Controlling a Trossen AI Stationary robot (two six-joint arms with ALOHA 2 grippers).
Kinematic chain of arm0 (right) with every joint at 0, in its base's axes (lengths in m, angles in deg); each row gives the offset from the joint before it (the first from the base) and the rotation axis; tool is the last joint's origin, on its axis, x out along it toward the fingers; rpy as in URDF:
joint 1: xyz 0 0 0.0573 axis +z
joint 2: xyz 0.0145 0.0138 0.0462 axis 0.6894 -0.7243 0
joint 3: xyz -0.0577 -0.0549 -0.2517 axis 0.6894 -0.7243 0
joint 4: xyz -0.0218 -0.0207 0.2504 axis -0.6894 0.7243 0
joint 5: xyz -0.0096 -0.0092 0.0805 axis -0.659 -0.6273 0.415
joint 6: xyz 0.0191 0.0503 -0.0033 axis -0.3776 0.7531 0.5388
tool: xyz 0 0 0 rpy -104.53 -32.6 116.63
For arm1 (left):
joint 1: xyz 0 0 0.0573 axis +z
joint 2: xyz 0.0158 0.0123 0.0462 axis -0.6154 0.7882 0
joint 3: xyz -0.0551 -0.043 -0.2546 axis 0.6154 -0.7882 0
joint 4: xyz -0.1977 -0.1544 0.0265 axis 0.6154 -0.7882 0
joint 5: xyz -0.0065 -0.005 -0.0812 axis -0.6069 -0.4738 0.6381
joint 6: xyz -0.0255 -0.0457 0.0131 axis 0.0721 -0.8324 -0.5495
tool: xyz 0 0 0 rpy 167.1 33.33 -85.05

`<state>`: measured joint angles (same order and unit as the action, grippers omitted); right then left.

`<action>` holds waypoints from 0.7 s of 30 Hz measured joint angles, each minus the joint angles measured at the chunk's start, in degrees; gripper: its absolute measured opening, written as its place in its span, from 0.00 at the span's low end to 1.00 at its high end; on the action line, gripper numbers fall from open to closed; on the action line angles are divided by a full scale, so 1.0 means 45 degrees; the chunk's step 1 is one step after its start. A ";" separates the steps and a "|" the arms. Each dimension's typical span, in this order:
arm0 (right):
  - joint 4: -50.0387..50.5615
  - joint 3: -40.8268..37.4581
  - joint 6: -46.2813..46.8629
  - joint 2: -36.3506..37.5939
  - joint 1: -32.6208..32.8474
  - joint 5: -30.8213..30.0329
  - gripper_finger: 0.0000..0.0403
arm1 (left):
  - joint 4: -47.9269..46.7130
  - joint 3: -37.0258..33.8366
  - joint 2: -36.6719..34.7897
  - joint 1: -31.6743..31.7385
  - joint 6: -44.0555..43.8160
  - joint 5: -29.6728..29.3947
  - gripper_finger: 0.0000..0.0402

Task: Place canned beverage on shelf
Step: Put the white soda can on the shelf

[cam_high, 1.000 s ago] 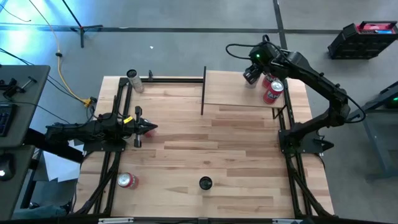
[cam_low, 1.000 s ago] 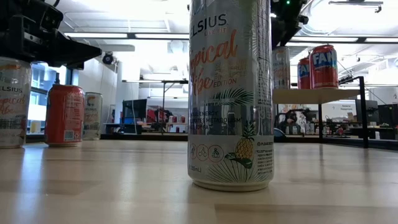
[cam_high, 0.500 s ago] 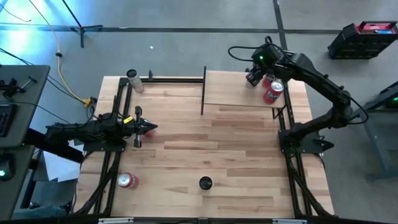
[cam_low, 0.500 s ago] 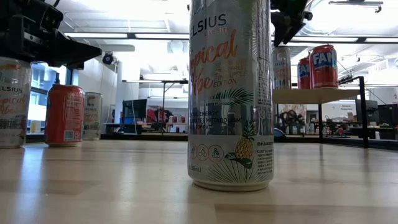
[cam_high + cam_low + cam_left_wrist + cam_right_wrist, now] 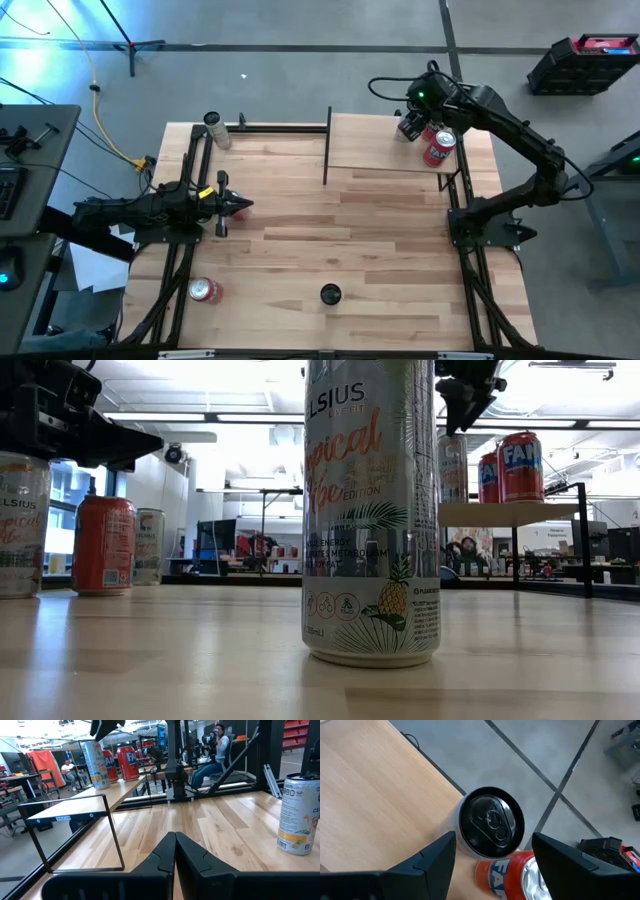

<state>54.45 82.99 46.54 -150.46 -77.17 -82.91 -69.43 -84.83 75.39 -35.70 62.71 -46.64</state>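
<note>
The scene is bright and evenly lit; in the low view long ceiling lamps [image 5: 250, 418] burn white and wash out the upper part of the room; the big can [image 5: 371, 510] close to the lens is sharp, with soft glare on its metal side, while the table [image 5: 180, 660] just in front of the camera is blurred; the high view is clear, with a blue glare on the floor [image 5: 30, 50] at the far left corner and only weak shadows on the wood; in the right wrist view the black can top [image 5: 491, 821] shows pale reflections, and the fingers near the lens are soft.
</note>
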 joint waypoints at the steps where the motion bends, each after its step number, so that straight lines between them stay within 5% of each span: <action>1: 0.0048 0.0000 0.0000 0.0000 -0.0005 -0.0085 0.62 | -0.0005 -0.0001 0.0003 -0.0001 -0.0002 -0.0005 0.01; 21: 0.0255 0.0000 -0.0044 0.0000 -0.0005 -0.0796 0.62 | -0.0005 -0.0001 -0.0002 -0.0005 0.0000 -0.0001 0.01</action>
<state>55.59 82.99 46.35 -150.46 -77.19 -86.49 -69.45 -84.84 75.38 -35.72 62.71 -46.64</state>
